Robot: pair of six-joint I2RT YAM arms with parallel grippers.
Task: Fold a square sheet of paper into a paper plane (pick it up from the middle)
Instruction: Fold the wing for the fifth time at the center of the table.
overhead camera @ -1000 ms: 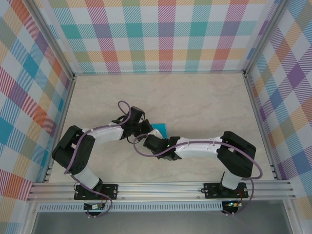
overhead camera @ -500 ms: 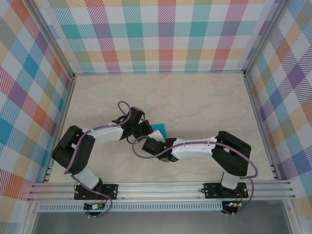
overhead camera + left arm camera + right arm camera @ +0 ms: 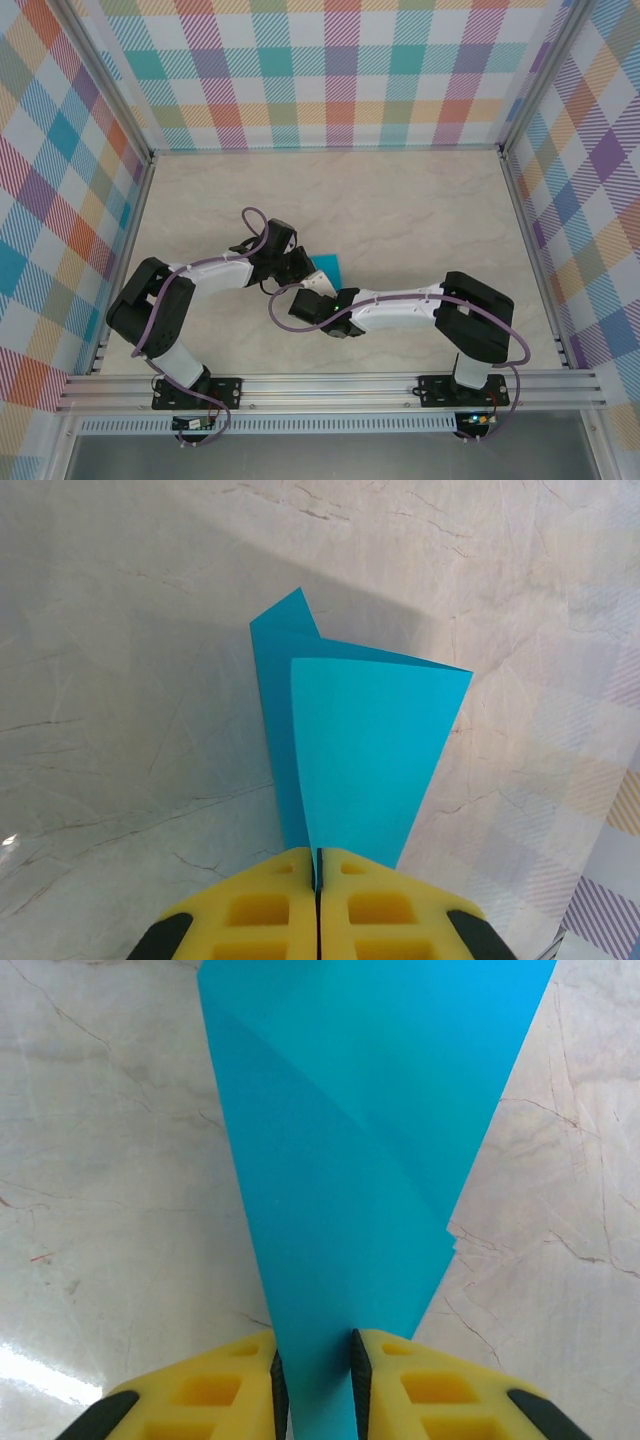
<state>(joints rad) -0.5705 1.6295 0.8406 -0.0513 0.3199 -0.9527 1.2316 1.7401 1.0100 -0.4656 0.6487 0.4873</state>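
There was one counter (image 3: 420,210), two arms, two pincers and one piece of paper.

The left arm (image 3: 205,272) reached from the near left corner toward the middle of the counter. In the top view the left pincer (image 3: 291,266) sat just left of the paper (image 3: 329,266), touching its left end. In the left wrist view this pincer (image 3: 318,880) was closed. Its two yellow fingers (image 3: 255,910) were pressed together with no gap, and the narrow end of the paper (image 3: 365,750) was pinched in the seam between them. From there the teal paper fanned out wider away from the pincer, in two overlapping layers with a pointed corner sticking out behind on the left.

The paper was over the middle of the counter, held by the left pincer. I could not tell whether any part of it touched the surface.

The right pincer (image 3: 318,284) met the paper from the near side, close beside the left one. In the right wrist view this pincer (image 3: 315,1385) stood only a narrow slot apart. The paper (image 3: 370,1110) ran through that slot, but the pincer was still closing and was not yet gripping the paper. A diagonal crease crossed the sheet above the fingers.

The right arm (image 3: 400,300) stretched leftward from the near right corner.
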